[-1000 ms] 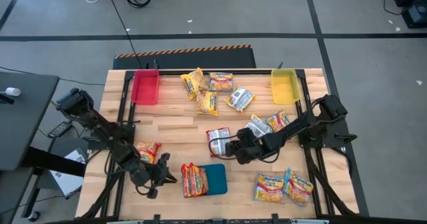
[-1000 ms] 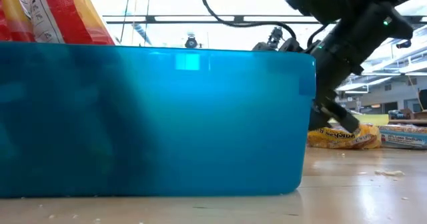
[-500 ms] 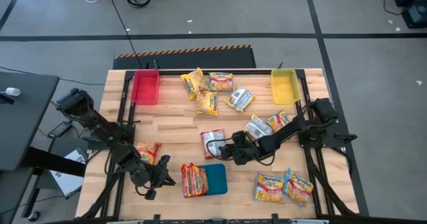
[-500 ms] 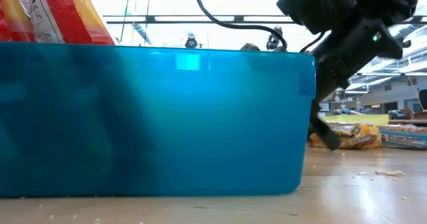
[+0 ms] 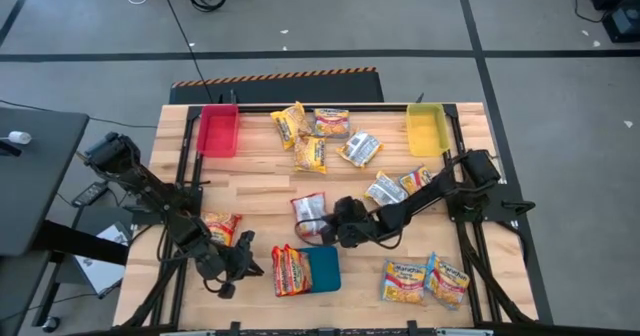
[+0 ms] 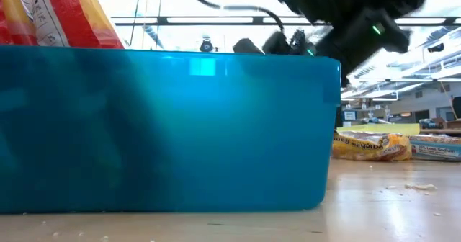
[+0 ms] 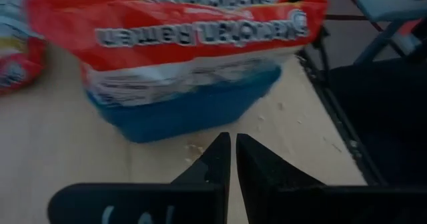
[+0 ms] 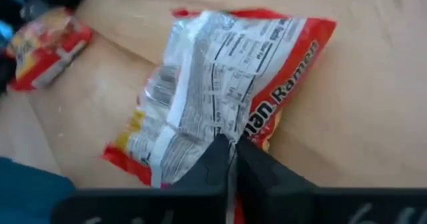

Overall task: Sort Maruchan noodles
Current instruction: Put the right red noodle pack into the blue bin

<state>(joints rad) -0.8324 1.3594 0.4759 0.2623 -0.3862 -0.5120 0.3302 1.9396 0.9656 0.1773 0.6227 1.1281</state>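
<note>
1. Our right gripper [image 5: 328, 228] reaches across the middle of the table [image 5: 260, 186], its fingers [image 8: 217, 159] pinched on the edge of a red-orange packet [image 5: 309, 214], which shows its silvery printed back.
2. In our right wrist view that packet [image 8: 220, 84] lies flat on the wood, with another red packet [image 8: 47, 47] well apart from it and a corner of the teal tray [image 8: 30, 191] near.
3. Our left gripper [image 5: 232, 266] sits low at the table's near-left part, its fingers [image 7: 213, 163] closed together on nothing.
4. Just ahead of it, two red-orange packets [image 5: 290, 270] lean on the left edge of the teal tray [image 5: 325, 268]; our left wrist view shows one [image 7: 180, 31] draped over the tray's rim.
5. One more packet [image 5: 221, 227] lies just beside our left arm.
6. Four packets [image 5: 318, 134] cluster at the far edge between the red bin [image 5: 218, 131] and the yellow bin [image 5: 426, 128].
7. Two packets [image 5: 400, 186] lie by our right arm, and two more [image 5: 424, 279] sit at the near-right corner.
8. In our low view the tray wall [image 6: 166, 127] fills most of the picture.
</note>
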